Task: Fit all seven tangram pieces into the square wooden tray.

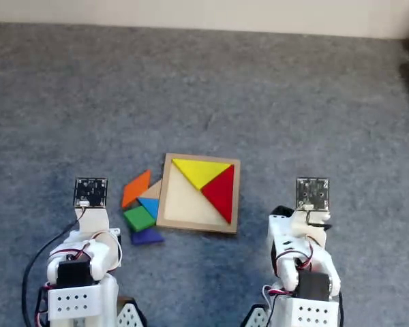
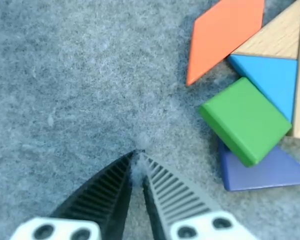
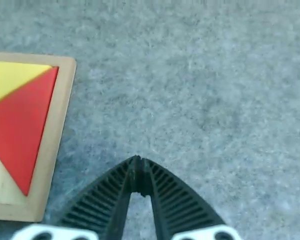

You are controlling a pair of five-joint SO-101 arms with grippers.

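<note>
1. Placing is under way. The yellow triangle (image 1: 199, 170) and red triangle (image 1: 221, 192) already lie inside the tray (image 1: 180, 201).
2. Five pieces huddle against the tray's left edge: orange parallelogram (image 1: 136, 187), wooden triangle (image 1: 153, 189), blue triangle (image 1: 150, 206), green square (image 1: 139, 218) and purple triangle (image 1: 147, 236).
3. The left gripper (image 2: 140, 155) hangs left of the tray and the right gripper (image 3: 138, 160) right of it, both clenched on nothing.
4. Next, the left gripper probably needs to open and take the green square.

Grey felt table (image 1: 293, 88) — tray (image 1: 236, 197), five loose pieces (image 1: 139, 218).
</note>
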